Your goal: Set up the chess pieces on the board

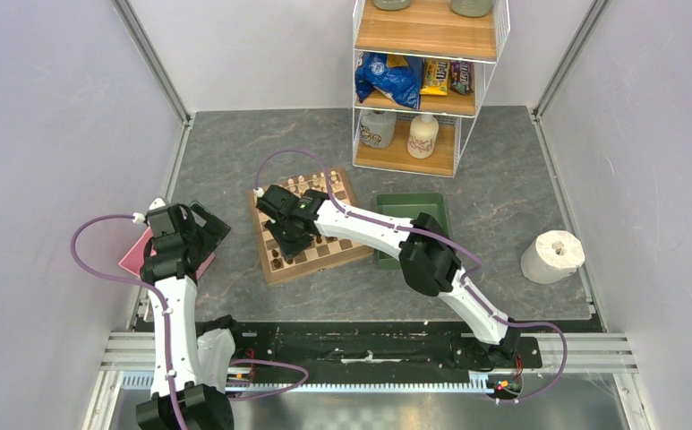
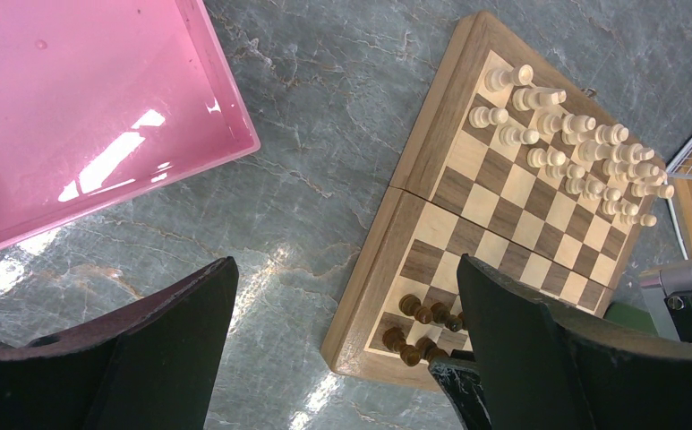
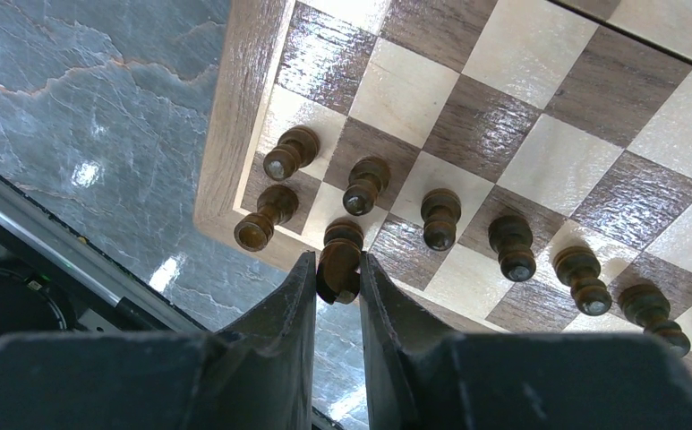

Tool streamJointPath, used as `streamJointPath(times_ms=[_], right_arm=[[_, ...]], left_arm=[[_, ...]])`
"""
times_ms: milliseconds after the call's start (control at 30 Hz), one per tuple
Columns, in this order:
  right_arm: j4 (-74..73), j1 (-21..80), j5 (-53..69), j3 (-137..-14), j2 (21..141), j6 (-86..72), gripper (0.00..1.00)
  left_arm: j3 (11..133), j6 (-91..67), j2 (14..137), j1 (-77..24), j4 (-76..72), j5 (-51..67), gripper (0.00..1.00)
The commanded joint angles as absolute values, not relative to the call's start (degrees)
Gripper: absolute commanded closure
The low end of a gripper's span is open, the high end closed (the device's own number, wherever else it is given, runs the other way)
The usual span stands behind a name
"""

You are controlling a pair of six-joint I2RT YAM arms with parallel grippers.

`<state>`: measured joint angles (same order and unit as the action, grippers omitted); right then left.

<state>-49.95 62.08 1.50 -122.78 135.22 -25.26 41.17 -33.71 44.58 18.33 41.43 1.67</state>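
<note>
1. The board lies skewed on the table. Bare tabletop separates its left border from the pink tray.
2. The left gripper hangs over that gap, fingers spread wide.
3. The right gripper is clamped on one chess piece at the board's near edge, just beside the corner.
4. The fingers don't hide the piece's base, which possibly touches the square.
5. The other chess pieces near the right gripper are glossy dark-brown turned wood. They stand in two near rows, and the last is cut off at the frame edge.
</note>
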Motion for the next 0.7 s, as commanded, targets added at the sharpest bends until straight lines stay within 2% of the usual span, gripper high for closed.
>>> streamJointPath(times_ms=[0,300,667], right_arm=[[-49.8,62.4,0.5,-125.7,136.1,-24.3,0.73],[-49.8,62.4,1.8,-126.2,136.6,-24.4,0.71],[-49.8,62.4,2.4,-126.4,135.7,-24.1,0.62]], left_arm=[[41.9,-33.8,44.1,18.9,39.6,2.5,0.00],[41.8,-33.8,44.1,19.0,39.5,2.6,0.00],[41.9,-33.8,44.1,19.0,39.5,2.7,0.00]])
